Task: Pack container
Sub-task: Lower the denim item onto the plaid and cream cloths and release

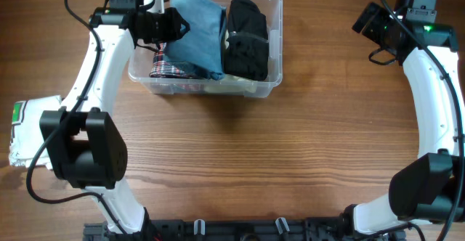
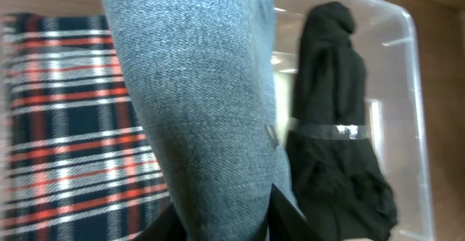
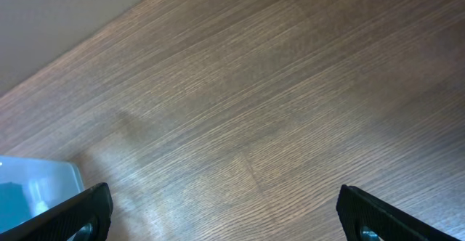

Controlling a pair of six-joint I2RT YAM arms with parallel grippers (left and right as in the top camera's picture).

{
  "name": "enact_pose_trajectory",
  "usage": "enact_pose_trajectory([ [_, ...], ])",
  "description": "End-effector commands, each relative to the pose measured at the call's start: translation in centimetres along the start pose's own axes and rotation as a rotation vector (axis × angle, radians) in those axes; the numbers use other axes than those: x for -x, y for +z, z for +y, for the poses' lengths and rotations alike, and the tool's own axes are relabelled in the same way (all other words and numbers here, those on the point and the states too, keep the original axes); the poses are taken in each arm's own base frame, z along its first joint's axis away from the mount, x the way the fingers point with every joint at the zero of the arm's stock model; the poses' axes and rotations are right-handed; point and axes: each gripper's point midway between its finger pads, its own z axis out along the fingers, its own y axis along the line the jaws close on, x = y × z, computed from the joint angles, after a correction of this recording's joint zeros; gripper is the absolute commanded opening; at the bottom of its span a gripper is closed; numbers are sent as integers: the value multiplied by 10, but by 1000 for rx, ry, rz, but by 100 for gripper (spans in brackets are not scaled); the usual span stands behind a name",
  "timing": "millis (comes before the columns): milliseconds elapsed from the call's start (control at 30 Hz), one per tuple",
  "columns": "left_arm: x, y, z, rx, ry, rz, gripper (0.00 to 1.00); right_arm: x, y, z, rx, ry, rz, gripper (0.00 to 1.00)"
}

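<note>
Left wrist: left claw (image 2: 225, 223) partly open around denim (image 2: 203, 103); press it flat in the container (image 2: 407, 67) before releasing; right claw (image 3: 232, 215) gapes empty

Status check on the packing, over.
Left gripper jaws partly open around blue denim garment, over clear plastic rectangular container. Right gripper jaws open above wooden table. Red plaid cloth, black fabric bundle inside; no obstruction seen.

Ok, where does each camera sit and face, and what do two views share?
Overhead: above the wooden table, looking down on the clear plastic rectangular container; both white arms show.
Left wrist: over the container, facing into it; left gripper partly open around the blue denim garment.
Right wrist: faces bare tabletop; right gripper open at bottom.
Shared: overhead and left wrist show the denim.
</note>
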Motion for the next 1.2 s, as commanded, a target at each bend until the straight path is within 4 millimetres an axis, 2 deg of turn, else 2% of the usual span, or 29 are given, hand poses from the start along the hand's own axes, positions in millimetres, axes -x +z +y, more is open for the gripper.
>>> enact_pose_trajectory([
  [0, 10, -4, 28, 65, -34, -26, 41, -4, 5, 2, 3, 7, 14, 100],
  [33, 12, -8, 36, 79, -47, -34, 34, -4, 5, 2, 4, 7, 14, 100],
  [67, 14, -11, 43, 86, -58, -41, 33, -4, 5, 2, 3, 7, 15, 100],
  [133, 18, -18, 58, 101, -84, -57, 41, -4, 5, 2, 3, 7, 14, 100],
  [200, 20, -24, 70, 114, -106, -69, 52, -4, 5, 2, 3, 7, 14, 100],
  [233, 21, -27, 75, 120, -116, -72, 54, -4, 5, 2, 4, 8, 14, 100],
  [333, 23, -32, 85, 130, -132, -83, 50, -4, 5, 2, 4, 8, 14, 100],
  [433, 26, -33, 85, 129, -123, -94, 47, -4, 5, 2, 3, 7, 14, 100],
  [500, 28, -34, 81, 114, -113, -101, 43, -4, 5, 2, 3, 8, 14, 100],
  [600, 30, -40, 63, 47, -76, -107, 33, -4, 5, 2, 3, 7, 14, 100],
  [700, 29, -48, 37, -38, -55, -103, 14, -4, 5, 2, 3, 7, 14, 100],
  [767, 19, -47, 24, -64, -61, -62, 4, -4, 5, 2, 3, 7, 14, 100],
  [900, -29, -31, 3, -69, -107, 128, 4, -4, 5, 2, 4, 7, 14, 100],
  [1067, -54, -20, -20, -58, -85, 220, 4, -4, 5, 2, 3, 8, 14, 100],
  [1167, -64, -17, -18, 11, -128, 252, 4, -4, 5, 2, 3, 7, 14, 100],
])
